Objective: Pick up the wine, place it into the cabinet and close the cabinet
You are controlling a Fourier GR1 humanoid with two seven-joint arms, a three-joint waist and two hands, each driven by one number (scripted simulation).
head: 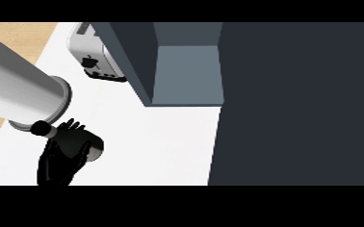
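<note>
My left hand shows at the lower left, coming in from the bottom edge. Its black fingers are curled round a dark wine bottle, which is mostly hidden; its black-capped neck points to the upper left, and a rounded end with a grey rim shows at the hand's right side. The cabinet stands open up and to the right of the hand, and its grey-blue inside holds nothing I can see. Its dark door fills the right side of the view. My right hand does not show.
A silver toaster stands on the white counter at the back left, just left of the cabinet's side wall. A strip of wooden floor shows beyond the counter's left edge.
</note>
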